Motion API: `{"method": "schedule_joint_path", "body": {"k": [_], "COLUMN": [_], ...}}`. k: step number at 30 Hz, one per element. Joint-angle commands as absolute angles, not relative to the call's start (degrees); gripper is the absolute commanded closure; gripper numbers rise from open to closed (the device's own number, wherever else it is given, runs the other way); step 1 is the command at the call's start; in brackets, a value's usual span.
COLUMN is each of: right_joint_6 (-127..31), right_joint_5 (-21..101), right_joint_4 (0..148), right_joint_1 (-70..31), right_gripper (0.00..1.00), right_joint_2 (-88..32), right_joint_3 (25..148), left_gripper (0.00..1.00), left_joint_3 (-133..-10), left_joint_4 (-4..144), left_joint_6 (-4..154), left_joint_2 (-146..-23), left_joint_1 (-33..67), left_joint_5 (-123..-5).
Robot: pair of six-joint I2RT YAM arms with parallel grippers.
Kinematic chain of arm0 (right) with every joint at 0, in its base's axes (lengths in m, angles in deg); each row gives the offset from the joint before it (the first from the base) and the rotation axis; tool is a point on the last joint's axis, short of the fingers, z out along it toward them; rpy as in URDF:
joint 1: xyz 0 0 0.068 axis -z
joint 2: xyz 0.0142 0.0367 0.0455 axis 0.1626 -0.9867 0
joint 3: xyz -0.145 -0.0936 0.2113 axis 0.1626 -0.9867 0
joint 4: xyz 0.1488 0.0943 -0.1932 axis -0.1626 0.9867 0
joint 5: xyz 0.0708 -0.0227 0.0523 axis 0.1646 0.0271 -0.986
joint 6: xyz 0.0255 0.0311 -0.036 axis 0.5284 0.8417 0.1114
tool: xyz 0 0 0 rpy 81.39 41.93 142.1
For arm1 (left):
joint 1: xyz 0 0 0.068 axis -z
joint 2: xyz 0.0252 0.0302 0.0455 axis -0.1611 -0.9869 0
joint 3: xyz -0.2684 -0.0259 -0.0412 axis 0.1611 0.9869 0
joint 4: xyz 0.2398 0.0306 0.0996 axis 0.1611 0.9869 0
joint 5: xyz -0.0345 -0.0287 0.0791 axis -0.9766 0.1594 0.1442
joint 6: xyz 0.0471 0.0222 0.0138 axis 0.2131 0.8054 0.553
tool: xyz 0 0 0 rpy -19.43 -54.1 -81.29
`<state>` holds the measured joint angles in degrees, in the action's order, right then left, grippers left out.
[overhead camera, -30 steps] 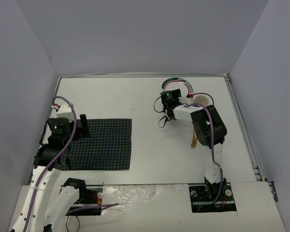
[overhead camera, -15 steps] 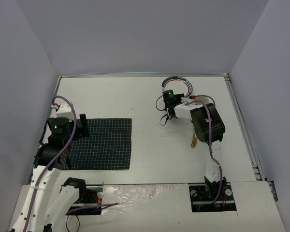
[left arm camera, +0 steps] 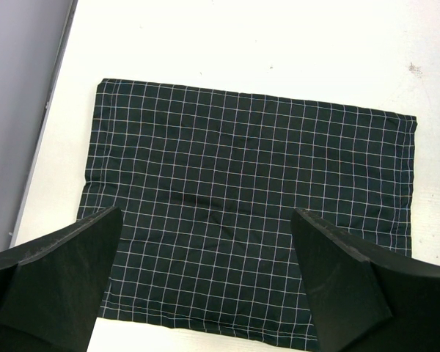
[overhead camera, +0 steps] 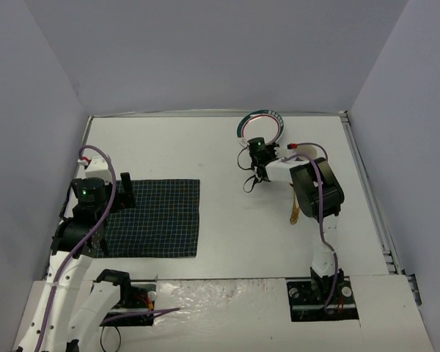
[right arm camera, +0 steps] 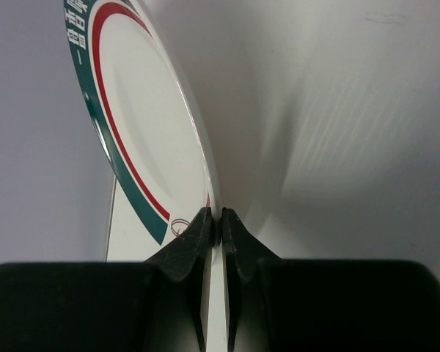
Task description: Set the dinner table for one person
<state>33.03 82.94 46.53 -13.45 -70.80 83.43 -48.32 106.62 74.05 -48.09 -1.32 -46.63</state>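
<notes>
While the white dinner table (overhead camera: 227, 220) spans the whole bay under both arms | right gripper (right arm camera: 214, 220) clamps the rim of a green-and-red-banded plate (right arm camera: 143, 110), far side, lettering cut off | left gripper (left arm camera: 205, 216) spread over dark green checked cloth (left arm camera: 249, 198) | brownish item (overhead camera: 295, 213), possibly cutlery, half hidden by the right arm

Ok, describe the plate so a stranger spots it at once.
Start at the far side of the white dinner table, right of centre. There the right gripper pinches the rim of a round white plate, the only thing with a green and red band.
</notes>
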Motion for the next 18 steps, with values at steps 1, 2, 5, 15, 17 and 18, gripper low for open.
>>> {"method": "schedule_joint_path", "body": {"k": [1, 2, 5, 15, 17, 18], "right_joint_6": [25.4, 24.5, 21.2, 10.3, 9.2, 8.6], "right_joint_5": [79.9, 77.9, 71.3, 45.6, 40.4, 37.6], "right_joint_4": [37.8, 36.3, 29.9, 19.8, 18.7, 18.4], "right_joint_1": [-15.1, -15.2, -15.3, -14.3, -14.4, -14.4], "right_gripper": [1.00, 1.00, 1.00, 1.00, 1.00, 1.00], "right_joint_2": [-62.7, -62.0, -59.5, -50.9, -49.3, -48.8], "right_joint_3": [80.3, 79.1, 76.5, 67.7, 66.0, 65.5], "left_gripper": [0.03, 0.03, 0.03, 0.03, 0.03, 0.03], "left_joint_3": [-49.2, -49.2, -49.3, -49.1, -49.1, -49.1], "left_joint_4": [104.7, 104.7, 104.8, 104.7, 104.7, 104.8], "left_joint_6": [74.3, 74.3, 74.3, 74.2, 74.2, 74.2], "left_joint_2": [-47.9, -47.8, -47.8, -47.1, -47.1, -47.1], "left_joint_1": [-0.9, -0.9, -1.0, -1.1, -1.2, -1.3], "left_joint_5": [-45.3, -45.4, -45.1, -44.4, -44.4, -44.4]}}
